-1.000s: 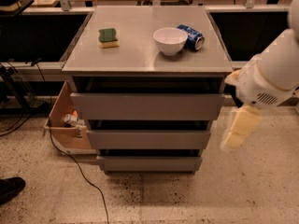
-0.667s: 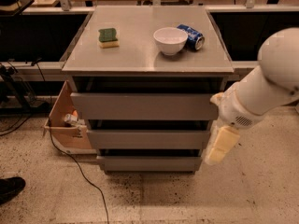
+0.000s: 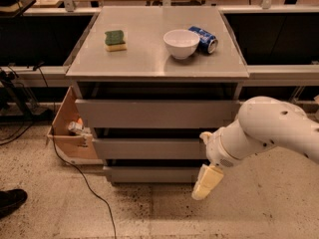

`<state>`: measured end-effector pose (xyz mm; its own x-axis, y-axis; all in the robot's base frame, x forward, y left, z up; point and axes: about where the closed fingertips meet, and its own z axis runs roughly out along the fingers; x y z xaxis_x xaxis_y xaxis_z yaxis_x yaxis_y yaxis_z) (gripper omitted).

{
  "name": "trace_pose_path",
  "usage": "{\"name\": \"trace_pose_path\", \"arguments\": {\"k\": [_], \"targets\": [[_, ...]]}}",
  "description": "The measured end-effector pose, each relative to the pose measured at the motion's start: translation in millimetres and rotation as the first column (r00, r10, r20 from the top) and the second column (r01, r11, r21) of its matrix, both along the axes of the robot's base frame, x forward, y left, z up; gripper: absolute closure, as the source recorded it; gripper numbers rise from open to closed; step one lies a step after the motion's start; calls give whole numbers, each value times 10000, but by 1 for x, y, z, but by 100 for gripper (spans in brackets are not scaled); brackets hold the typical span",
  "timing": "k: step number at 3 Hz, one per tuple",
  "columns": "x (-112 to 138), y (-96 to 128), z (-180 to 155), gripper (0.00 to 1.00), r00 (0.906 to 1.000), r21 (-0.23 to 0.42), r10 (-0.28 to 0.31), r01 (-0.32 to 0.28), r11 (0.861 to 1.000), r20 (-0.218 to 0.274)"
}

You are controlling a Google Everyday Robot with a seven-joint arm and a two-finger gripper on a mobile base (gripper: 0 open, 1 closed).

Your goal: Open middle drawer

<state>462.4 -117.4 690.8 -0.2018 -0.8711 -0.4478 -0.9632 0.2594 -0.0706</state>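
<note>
The middle drawer (image 3: 149,148) is the medium-height grey flat front between a taller front (image 3: 154,113) above and a shorter front (image 3: 149,174) below. It looks pushed in, and its inside is hidden. My gripper (image 3: 207,182) is cream-coloured and hangs from the white arm (image 3: 264,133) that comes in from the right. It points down in front of the right end of the lowest drawer, just below the middle drawer's right end. It holds nothing that I can see.
On the cabinet top (image 3: 149,59) lie a green-and-yellow sponge (image 3: 115,39), a white bowl (image 3: 181,43) and a blue can (image 3: 204,38) on its side. A cardboard box (image 3: 70,128) stands left of the cabinet. A cable (image 3: 84,183) runs over the floor. A shoe (image 3: 11,201) is at the lower left.
The arm has swung left and down toward the cabinet front. The gripper has moved from beside the cabinet's right edge to in front of the lower drawers.
</note>
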Motion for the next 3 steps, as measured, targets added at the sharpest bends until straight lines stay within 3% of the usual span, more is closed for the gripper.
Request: {"name": "trace_pose_path", "arguments": {"k": [1,2,3], "targets": [[0,0,0,0,10000,2,2,-2,10000,-1],[7,15,-22,0,10000,309,-71,73,9995,-70],[27,51,-80,0,9993,873,-193,221,9959,-327]]}}
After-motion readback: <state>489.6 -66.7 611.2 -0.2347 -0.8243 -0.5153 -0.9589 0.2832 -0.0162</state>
